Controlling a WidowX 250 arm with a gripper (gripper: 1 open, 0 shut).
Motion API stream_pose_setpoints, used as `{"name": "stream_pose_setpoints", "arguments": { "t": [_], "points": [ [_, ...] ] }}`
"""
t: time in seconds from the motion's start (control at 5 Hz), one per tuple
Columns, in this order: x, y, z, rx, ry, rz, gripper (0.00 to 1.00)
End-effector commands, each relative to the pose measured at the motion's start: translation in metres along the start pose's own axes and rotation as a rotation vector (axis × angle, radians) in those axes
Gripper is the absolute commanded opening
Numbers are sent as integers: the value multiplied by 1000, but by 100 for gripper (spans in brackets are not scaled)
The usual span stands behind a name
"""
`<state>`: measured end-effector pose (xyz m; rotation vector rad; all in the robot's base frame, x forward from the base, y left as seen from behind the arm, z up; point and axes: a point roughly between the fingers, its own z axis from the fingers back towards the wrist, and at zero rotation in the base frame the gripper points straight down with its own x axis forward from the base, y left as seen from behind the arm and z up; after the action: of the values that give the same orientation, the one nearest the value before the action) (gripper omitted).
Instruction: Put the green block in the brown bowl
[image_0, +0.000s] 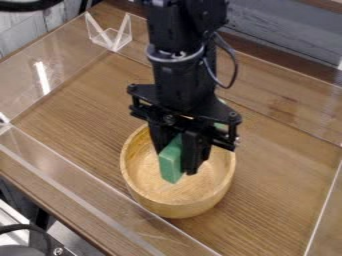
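Note:
The green block (171, 161) hangs upright inside the mouth of the brown bowl (144, 192), its lower end just above the bowl's floor. My gripper (179, 163) points straight down over the bowl and is shut on the green block, the dark fingers (195, 150) pressed against its sides. The black arm and wrist rise above it and hide the back rim of the bowl. The bowl is round, light-brown wood with thick walls, standing on the wooden table near its front.
Clear acrylic walls (40, 160) border the wooden table (80, 110) on the left and front. A small clear stand (107, 35) sits at the back left. A pale strip (43, 78) lies on the left of the table.

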<state>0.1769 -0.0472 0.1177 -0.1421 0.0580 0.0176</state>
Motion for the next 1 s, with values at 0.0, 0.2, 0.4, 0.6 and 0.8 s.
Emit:
{"name": "stream_pose_setpoints", "arguments": {
  "t": [0.0,0.2,0.4,0.6,0.8],
  "points": [
    [5,1,1,-9,-24,7,0],
    [5,3,-4,-11,-24,11,0],
    [5,5,-8,-15,-24,14,0],
    [5,6,-11,-20,-23,17,0],
    [5,6,-13,-25,-22,19,0]
  ]
}}
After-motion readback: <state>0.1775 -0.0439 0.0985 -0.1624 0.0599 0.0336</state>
